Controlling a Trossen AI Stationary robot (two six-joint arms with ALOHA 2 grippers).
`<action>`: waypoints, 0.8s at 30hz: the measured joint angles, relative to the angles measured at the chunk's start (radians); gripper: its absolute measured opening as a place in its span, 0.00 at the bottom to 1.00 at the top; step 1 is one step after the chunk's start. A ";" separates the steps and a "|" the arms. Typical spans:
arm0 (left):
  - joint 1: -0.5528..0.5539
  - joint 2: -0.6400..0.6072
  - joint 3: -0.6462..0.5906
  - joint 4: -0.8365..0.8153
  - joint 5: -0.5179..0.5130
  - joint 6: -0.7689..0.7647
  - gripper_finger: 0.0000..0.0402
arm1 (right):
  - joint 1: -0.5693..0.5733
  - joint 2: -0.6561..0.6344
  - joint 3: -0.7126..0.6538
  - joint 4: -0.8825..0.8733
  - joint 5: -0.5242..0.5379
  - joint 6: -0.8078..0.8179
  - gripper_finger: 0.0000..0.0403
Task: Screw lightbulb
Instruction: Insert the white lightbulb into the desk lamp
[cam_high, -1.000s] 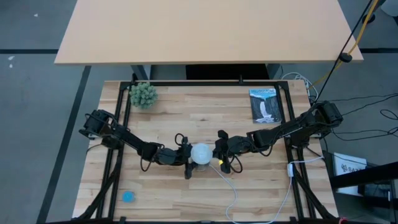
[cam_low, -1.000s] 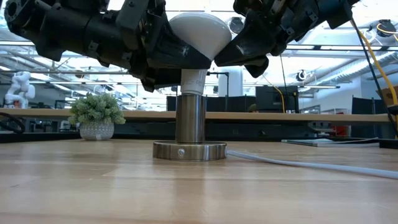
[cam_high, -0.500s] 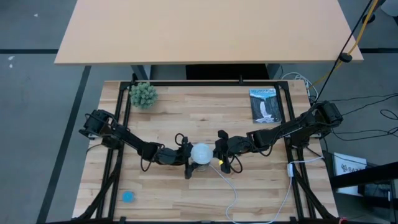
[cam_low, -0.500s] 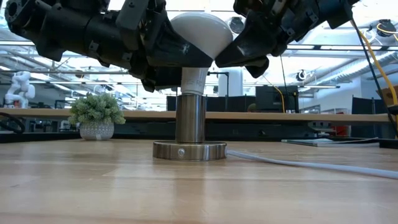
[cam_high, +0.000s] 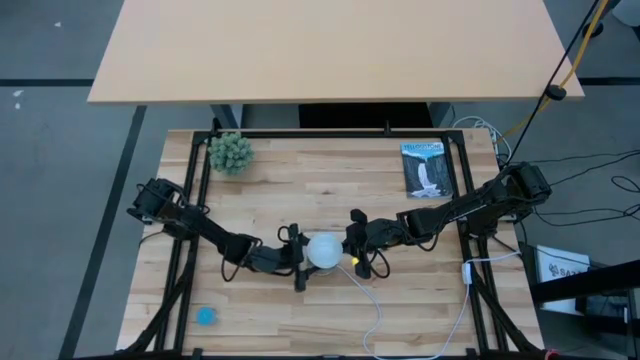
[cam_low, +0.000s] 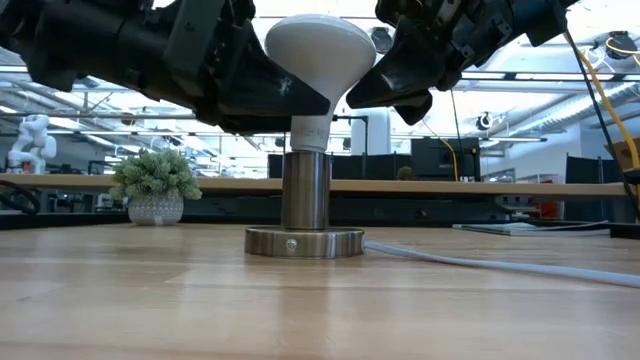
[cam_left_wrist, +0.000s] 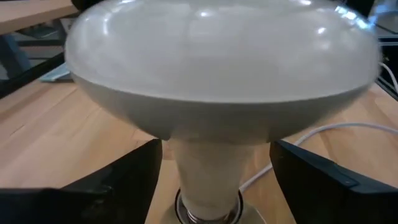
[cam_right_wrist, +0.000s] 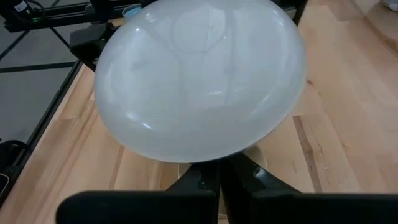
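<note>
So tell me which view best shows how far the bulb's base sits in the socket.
The low view: the lightbulb stands upright, neck entering the metal socket side-on. The left wrist view shows the neck close up, with threads at the bottom edge. The high view shows only the dome; in the right wrist view the dome hides the joint.

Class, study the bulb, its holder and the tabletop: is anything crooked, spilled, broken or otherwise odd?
Nothing stands out. The lightbulb stands upright in the metal socket, which sits flat on the table. The left gripper and right gripper flank it.
</note>
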 joint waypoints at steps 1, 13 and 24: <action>-0.003 0.000 0.000 0.000 -0.009 -0.010 0.75 | 0.000 0.000 0.000 0.000 0.000 0.007 0.00; -0.003 -0.014 -0.078 0.071 -0.031 -0.115 0.75 | 0.000 0.000 0.000 0.005 0.000 0.018 0.00; -0.055 -0.020 -0.114 0.110 -0.032 -0.120 0.75 | 0.000 0.000 0.000 0.002 0.000 0.018 0.00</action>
